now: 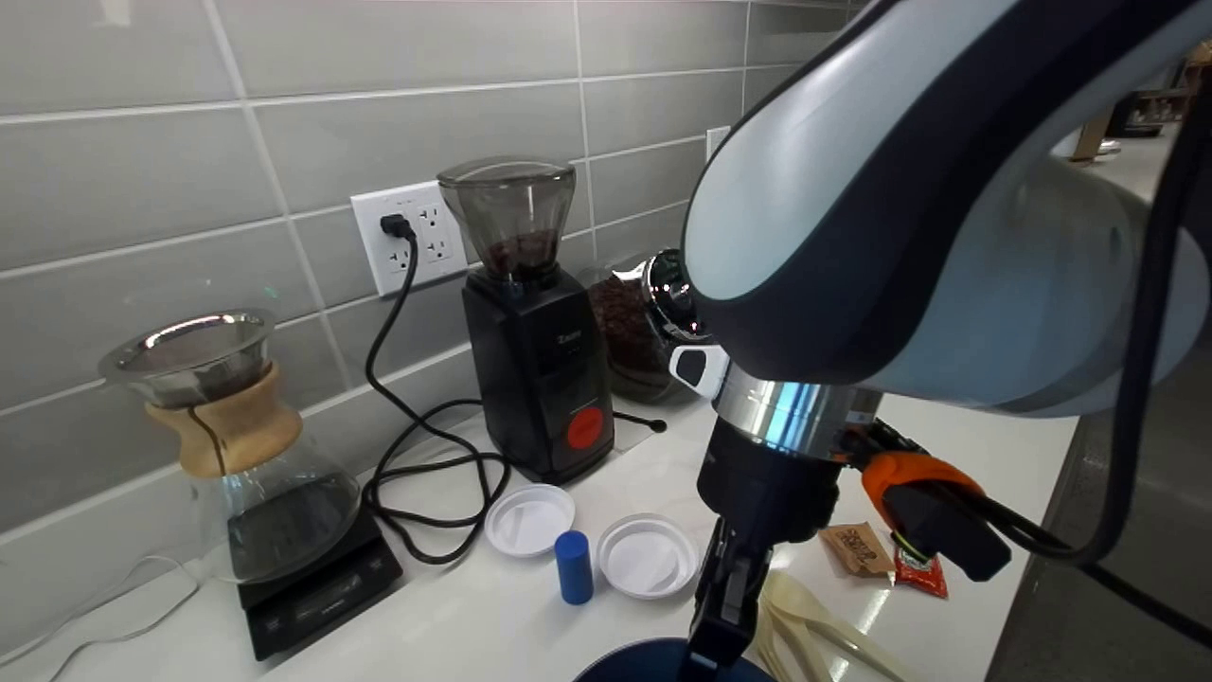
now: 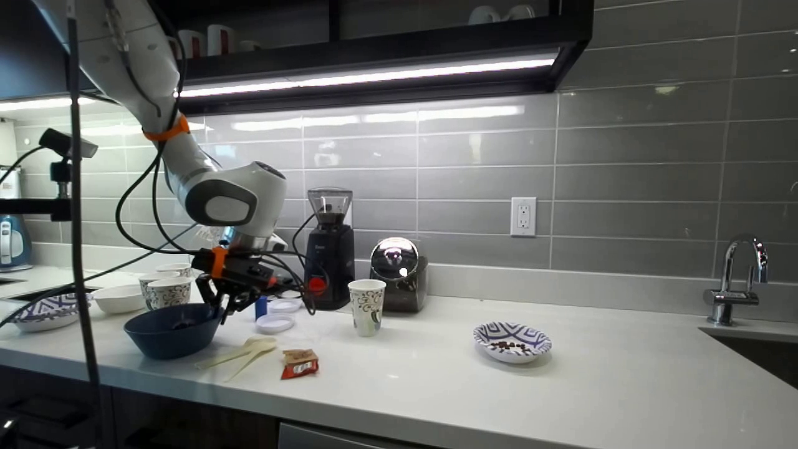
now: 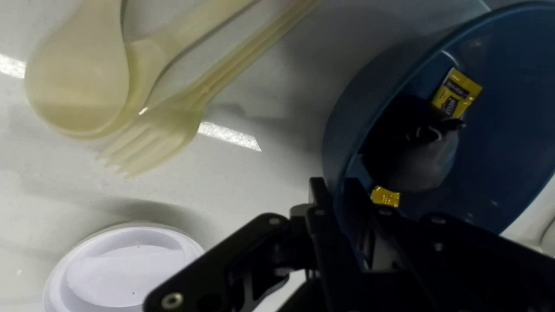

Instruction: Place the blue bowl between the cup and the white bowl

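Note:
The blue bowl (image 2: pixel 163 342) is wide and dark navy, near the counter's front left, tilted slightly. It also shows at the bottom edge of an exterior view (image 1: pixel 620 665) and in the wrist view (image 3: pixel 507 147). A black item and yellow packets lie inside it. My gripper (image 2: pixel 222 313) straddles the bowl's rim and is partly open; in the wrist view the fingers (image 3: pixel 336 188) are on either side of the wall. The white cup (image 2: pixel 366 308) with green-teal markings stands right of the black grinder. The white bowl (image 2: pixel 515 357) with dark blue pattern sits further right, holding dark bits.
Cream utensils (image 2: pixel 246 350) and packets (image 2: pixel 299 363) lie near the blue bowl. White lids (image 1: pixel 649 557) and a small blue cylinder (image 1: pixel 574 568) stand before the black grinder (image 1: pixel 540 379). Several cups (image 2: pixel 169 293) and dishes (image 2: pixel 118 300) crowd the far left. A bean jar (image 2: pixel 399 280) stands behind the cup.

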